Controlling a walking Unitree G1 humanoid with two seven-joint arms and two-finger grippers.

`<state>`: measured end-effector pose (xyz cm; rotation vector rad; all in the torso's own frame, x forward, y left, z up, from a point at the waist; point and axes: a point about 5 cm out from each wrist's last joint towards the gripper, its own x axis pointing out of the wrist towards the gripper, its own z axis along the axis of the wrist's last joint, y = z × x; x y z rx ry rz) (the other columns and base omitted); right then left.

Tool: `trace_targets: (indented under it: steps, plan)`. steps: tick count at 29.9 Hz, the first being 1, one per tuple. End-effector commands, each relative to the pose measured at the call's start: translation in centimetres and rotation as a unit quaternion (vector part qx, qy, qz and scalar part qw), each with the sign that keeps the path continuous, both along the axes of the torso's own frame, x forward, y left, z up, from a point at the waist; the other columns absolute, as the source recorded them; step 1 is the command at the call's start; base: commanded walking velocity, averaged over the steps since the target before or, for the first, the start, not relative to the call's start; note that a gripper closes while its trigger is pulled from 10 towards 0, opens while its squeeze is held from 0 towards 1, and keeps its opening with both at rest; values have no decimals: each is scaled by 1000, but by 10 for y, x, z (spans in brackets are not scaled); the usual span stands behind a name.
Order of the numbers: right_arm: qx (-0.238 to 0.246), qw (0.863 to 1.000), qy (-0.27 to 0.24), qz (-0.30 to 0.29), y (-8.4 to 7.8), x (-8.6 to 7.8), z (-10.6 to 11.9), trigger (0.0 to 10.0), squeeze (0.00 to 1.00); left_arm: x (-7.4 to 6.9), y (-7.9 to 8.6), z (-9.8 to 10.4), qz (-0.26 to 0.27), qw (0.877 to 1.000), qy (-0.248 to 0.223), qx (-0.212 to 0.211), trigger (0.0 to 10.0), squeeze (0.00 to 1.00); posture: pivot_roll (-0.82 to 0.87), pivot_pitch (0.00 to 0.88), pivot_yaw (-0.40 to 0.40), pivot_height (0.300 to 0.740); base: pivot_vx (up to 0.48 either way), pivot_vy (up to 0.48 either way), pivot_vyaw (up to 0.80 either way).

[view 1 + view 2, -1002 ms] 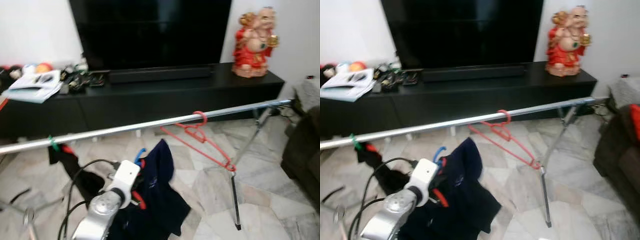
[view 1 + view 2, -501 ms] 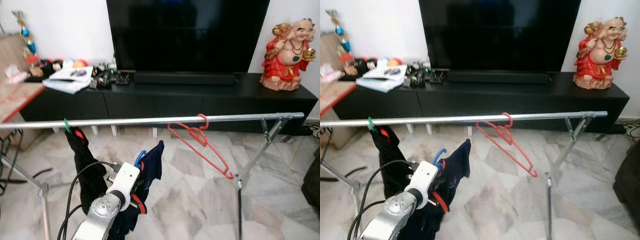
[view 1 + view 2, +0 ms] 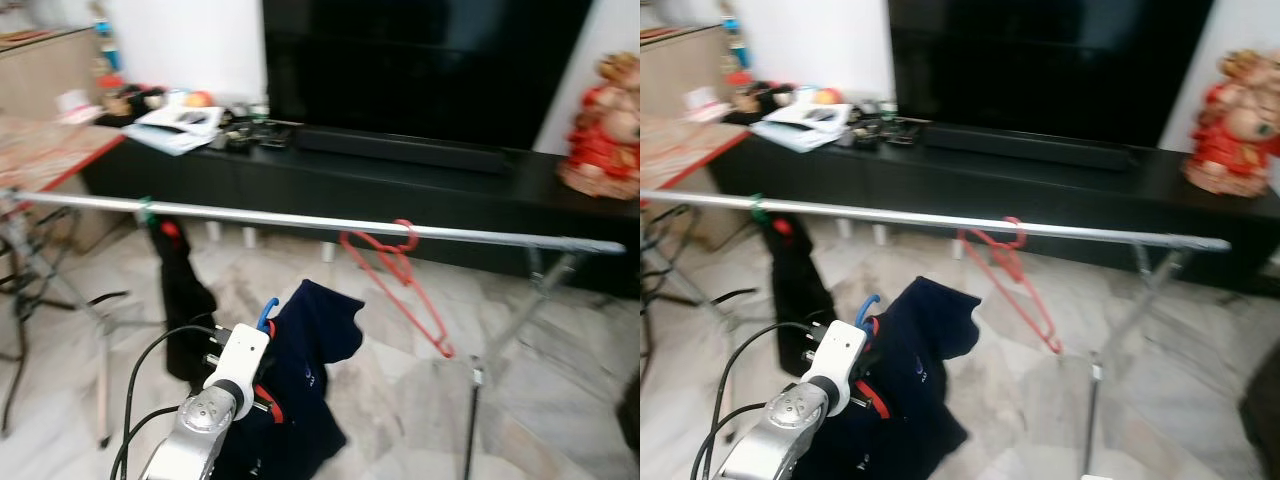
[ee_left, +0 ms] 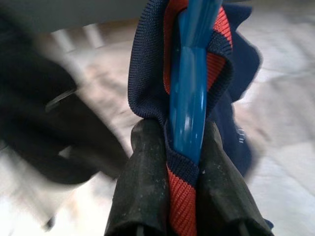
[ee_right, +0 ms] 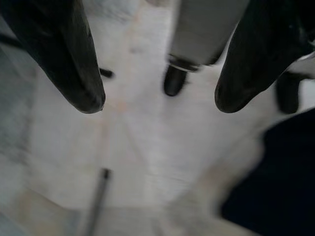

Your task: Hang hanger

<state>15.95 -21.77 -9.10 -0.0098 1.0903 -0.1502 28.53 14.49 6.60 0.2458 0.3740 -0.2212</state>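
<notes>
A silver clothes rail crosses the room at mid height. On it hang an empty red hanger and, further left, a black garment on a green hook. Below the rail, my left gripper is shut on the neck of a blue hanger. That hanger carries a navy garment with a red collar. Its blue hook points up beside my left wrist, under the rail and apart from it. My right gripper hangs open over the marble floor, with nothing between its fingers.
A long black TV console with a large TV stands behind the rail. A red figurine sits on its right end, papers and clutter on its left. The rack's legs stand right, a table left.
The camera has swung, so the whole scene has shifted and blurred. My left gripper still holds the blue hanger with the navy garment, below the rail as before.
</notes>
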Motion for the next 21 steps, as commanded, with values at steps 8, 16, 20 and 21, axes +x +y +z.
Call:
trace_targets:
  steps: [8,16,20,21]
  plan:
    - [13,1000,1,-4,0,-1,0,10000,0,4,6,6,16,999,-27,-13,10000,0,112,0,-31,740,0,0,278]
    - [16,1000,-1,-6,-1,-1,0,10000,0,3,5,5,11,999,-27,-13,10000,0,101,0,-31,740,301,0,0]
    - [15,1000,1,-3,-1,-1,0,10000,0,2,5,5,8,999,-27,-14,10000,0,99,0,-28,740,349,0,0]
    - [15,1000,1,-4,-1,-2,0,10000,0,2,5,5,8,999,-27,-14,10000,0,97,0,-27,740,356,0,0]
